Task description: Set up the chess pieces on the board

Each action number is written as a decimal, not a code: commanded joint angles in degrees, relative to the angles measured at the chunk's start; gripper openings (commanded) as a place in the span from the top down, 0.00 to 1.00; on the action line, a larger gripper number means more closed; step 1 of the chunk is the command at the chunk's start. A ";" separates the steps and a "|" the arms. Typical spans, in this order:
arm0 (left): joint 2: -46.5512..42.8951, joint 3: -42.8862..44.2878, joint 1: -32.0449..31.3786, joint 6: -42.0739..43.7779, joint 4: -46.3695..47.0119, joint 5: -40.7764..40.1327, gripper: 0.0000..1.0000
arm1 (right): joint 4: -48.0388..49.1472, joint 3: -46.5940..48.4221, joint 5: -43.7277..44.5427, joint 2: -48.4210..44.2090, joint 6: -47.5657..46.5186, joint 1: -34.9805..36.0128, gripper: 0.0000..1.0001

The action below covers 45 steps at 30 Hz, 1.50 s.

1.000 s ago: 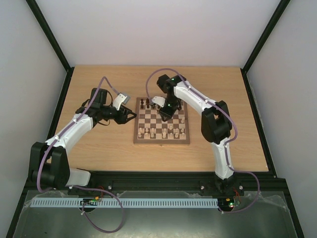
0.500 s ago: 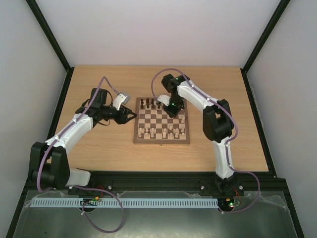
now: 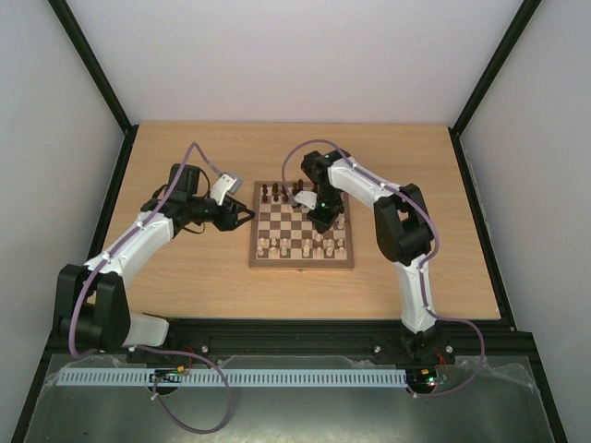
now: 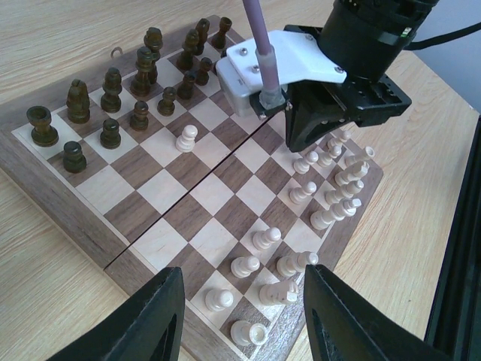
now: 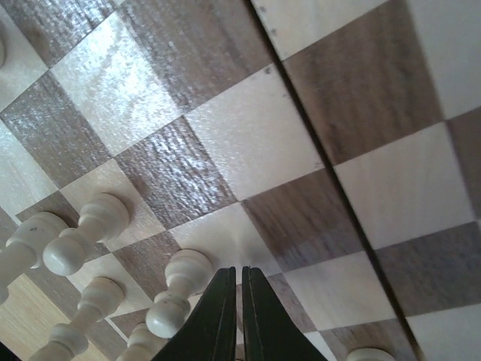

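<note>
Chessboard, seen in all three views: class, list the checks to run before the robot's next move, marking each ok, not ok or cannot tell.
1. Square wooden chessboard lies flat: ok.
2. Dark brown wooden pieces: the visible ones are upright, some are hidden behind the right gripper: cannot tell.
3. Lone pale cream wooden pawn stands on the dark side, away from its set: not ok.
4. Other pale cream pieces: some seem to lean or lie down: not ok.
5. Right gripper's jaws are shut with nothing between them: ok.
6. Left gripper, at the board's left edge, has its jaws open and empty: ok.
</note>
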 commanded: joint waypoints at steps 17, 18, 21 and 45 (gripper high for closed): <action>-0.67 -1.47 0.32 -0.95 1.99 1.31 0.53 | -1.00 -3.77 1.60 -1.54 -0.63 2.66 0.95; -0.69 -1.42 0.27 -0.95 1.95 1.36 0.53 | -1.20 -2.89 1.51 -1.38 -0.53 2.25 0.95; -0.69 -1.47 0.30 -0.95 1.91 1.23 0.53 | -2.08 0.32 1.03 -1.37 -0.65 0.96 0.95; 0.53 -0.97 0.23 -1.54 2.36 1.62 0.53 | 0.25 -5.22 2.48 -8.57 3.16 -7.32 0.59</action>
